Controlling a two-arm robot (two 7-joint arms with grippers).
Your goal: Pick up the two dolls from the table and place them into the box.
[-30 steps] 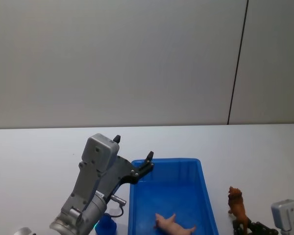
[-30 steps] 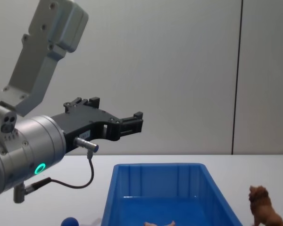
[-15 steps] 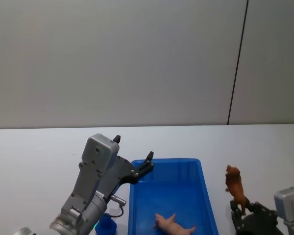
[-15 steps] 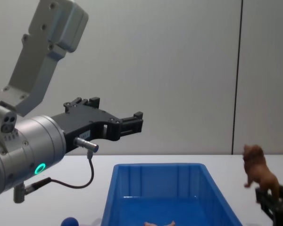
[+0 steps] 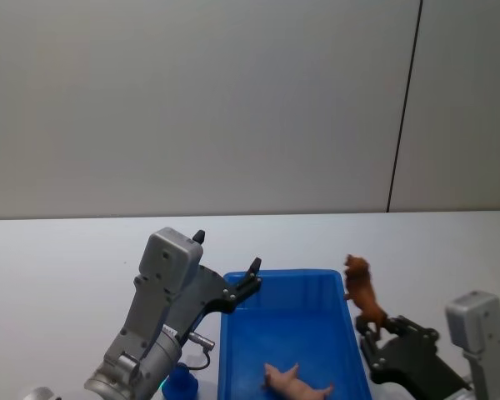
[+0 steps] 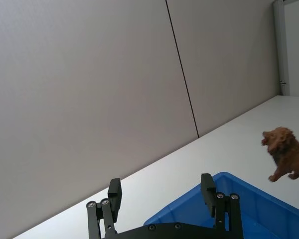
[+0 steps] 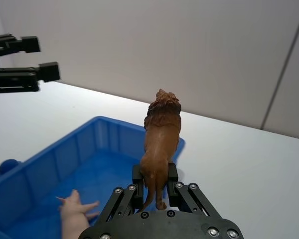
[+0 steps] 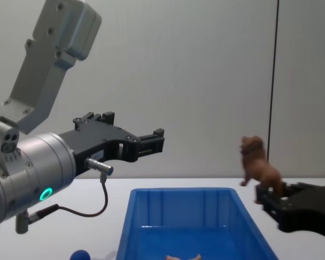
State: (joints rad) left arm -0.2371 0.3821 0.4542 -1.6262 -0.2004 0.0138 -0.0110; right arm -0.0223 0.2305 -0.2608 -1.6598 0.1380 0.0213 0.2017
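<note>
White tabletop (image 5: 67,250) runs back to a plain grey wall (image 5: 233,100) with one dark vertical seam. The right gripper (image 5: 368,329) is clamped on the hind legs of the brown doll (image 5: 362,292), a shaggy-headed lion figure that stands upright above the fingers (image 7: 138,175), facing away from the wrist. In the chest view this gripper (image 8: 268,195) holds the doll (image 8: 257,165) clear of the table and higher than the rim of the box (image 8: 179,203). From the head view the doll hangs by the box's (image 5: 283,273) right wall near its far corner; whether it is over the inside cannot be told. Below the right gripper (image 7: 154,175) and to its left, the pink doll (image 7: 74,211) lies on its side on the box floor (image 7: 65,154). The left gripper (image 5: 227,254) hovers with its fingers spread wide and nothing between them, above the box's far left corner, well apart from the brown doll (image 6: 284,154). A small blue round object (image 5: 181,383) sits on the table beneath the left arm, just outside the box's left wall.
</note>
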